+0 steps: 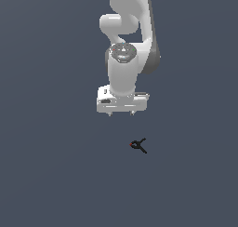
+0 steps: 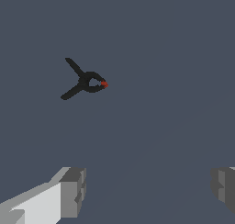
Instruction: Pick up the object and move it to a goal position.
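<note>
The object (image 1: pixel 138 145) is a tiny black clamp with two splayed prongs and a red spot, lying on the flat grey floor. In the wrist view the object (image 2: pixel 85 81) shows its red spot at the end opposite the prongs. My gripper (image 1: pixel 121 113) hangs above the floor, apart from the object, which lies below it and toward the exterior view's right. The gripper (image 2: pixel 147 191) is open, with its grey fingertips (image 2: pixel 73 191) set far apart and nothing between them.
A plain dark grey floor (image 1: pixel 56 175) fills both views. The white arm (image 1: pixel 125 44) rises above the gripper at the top of the exterior view.
</note>
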`<state>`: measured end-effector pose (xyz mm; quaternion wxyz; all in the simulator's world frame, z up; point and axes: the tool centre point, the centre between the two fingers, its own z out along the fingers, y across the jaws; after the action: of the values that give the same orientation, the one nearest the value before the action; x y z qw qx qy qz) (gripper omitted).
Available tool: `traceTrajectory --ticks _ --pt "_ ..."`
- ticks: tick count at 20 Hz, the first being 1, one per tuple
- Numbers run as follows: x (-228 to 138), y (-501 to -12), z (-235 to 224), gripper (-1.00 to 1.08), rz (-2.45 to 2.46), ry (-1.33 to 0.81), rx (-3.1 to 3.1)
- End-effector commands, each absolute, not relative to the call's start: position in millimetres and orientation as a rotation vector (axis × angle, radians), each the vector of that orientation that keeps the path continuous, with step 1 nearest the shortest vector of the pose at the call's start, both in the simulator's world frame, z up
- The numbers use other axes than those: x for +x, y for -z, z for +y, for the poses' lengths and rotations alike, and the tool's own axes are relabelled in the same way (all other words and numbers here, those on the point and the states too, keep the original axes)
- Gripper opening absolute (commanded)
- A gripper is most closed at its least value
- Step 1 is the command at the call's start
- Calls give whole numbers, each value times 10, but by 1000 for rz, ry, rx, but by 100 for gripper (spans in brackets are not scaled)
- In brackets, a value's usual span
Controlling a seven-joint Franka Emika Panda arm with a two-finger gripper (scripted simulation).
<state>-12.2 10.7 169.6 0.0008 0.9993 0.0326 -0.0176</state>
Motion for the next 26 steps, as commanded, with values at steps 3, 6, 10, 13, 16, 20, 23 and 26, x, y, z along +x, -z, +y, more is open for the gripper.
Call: traceTrajectory --ticks 3,6,10,13,16,20,23,26 --pt "-125 -1688 111 100 107 59 3138" --pt "-142 -1646 129 100 128 76 3137" --pt "-169 -1595 151 100 146 100 3136" --pt "-173 -1593 151 100 143 102 3136" --pt "-164 -1591 154 100 156 100 3135" --pt "-141 -1569 171 100 209 99 3131" --pt "-111 -1542 193 100 275 98 3124" --pt "-72 -1507 221 100 362 96 3113"
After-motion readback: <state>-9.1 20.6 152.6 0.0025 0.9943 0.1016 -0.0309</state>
